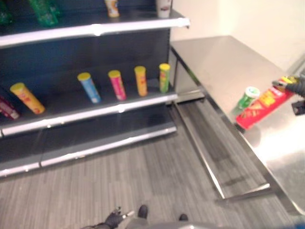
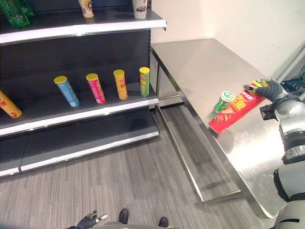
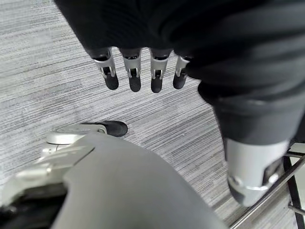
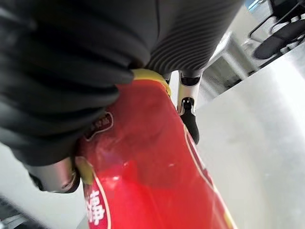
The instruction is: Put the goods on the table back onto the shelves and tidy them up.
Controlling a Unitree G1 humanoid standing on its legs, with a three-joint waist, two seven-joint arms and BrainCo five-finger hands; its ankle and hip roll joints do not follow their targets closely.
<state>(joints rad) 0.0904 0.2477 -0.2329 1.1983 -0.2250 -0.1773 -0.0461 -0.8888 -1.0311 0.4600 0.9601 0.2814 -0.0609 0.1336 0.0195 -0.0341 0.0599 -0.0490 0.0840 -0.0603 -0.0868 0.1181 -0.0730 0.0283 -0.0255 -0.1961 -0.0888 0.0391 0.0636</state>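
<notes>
Right hand (image 2: 268, 89) sits at the right edge of the frame, fingers wrapped round the yellow-lidded end of a red chip can (image 2: 234, 112) standing on the steel table (image 2: 200, 62). A green can (image 2: 222, 101) stands touching it, on its left. Left hand (image 3: 143, 71) hangs low at bottom centre, fingers relaxed, holding nothing. Six cans stand on the middle shelf (image 2: 86, 117), upper left.

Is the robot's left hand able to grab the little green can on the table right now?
Probably not: the left hand hangs low over the floor, while the green can stands far across on the table.
</notes>
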